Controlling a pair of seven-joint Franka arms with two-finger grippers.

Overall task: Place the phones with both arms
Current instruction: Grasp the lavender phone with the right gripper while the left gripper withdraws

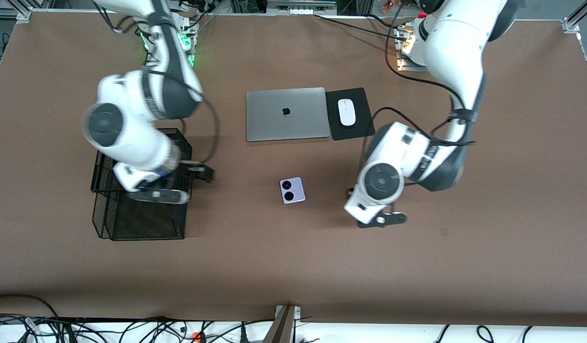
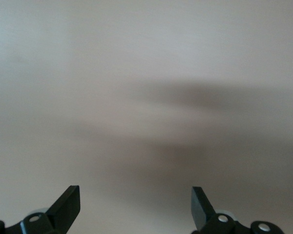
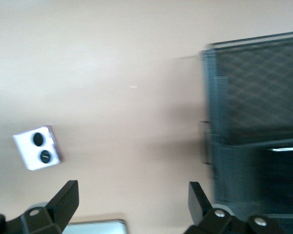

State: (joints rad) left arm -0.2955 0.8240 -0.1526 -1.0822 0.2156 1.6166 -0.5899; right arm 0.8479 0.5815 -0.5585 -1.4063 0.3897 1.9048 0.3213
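I see the lavender phone (image 1: 292, 190) lying flat on the table, nearer the front camera than the laptop (image 1: 286, 114). Both the left gripper (image 2: 136, 204) and the right gripper (image 3: 133, 202) are wide and empty. Both arms flank it; they are well apart.

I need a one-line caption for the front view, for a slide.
Lavender phone lies on the table between the open left gripper and the open right gripper beside the mesh tray.

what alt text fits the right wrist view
The right claw, open and empty, hangs over brown table, with the lavender-white phone lying flat and a black mesh tray nearby. A grey laptop's corner shows.
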